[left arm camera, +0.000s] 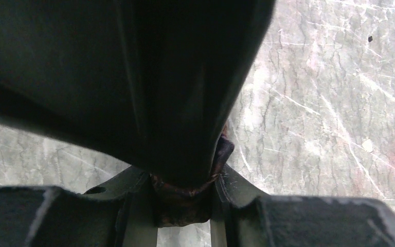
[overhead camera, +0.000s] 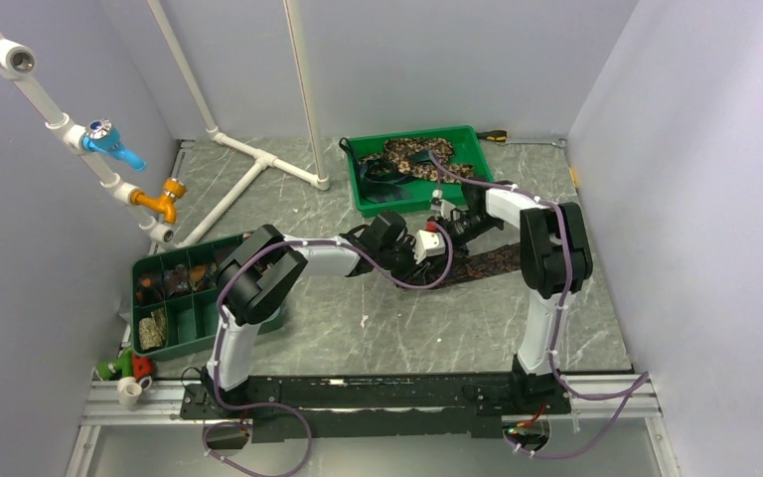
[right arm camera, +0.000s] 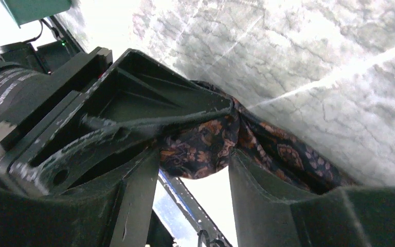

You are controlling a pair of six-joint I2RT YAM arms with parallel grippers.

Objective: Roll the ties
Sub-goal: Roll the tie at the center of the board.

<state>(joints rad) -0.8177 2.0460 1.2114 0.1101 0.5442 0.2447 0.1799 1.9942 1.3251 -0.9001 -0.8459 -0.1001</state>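
Currently, your left pincer [left arm camera: 182, 191]: clamped on a bunched fold of the dark tie [left arm camera: 181, 208].
Your right pincer [right arm camera: 195, 172]: half open around the same tie, with the orange-brown pattern lying between its fingers, and it sits just beside the left one.
Tie's place: the middle of the tabletop [overhead camera: 407, 328]. You see the loose length lying flat, running right under the right arm.
Far edge: other ties [overhead camera: 412, 159] heaped in a green tray [overhead camera: 412, 207].
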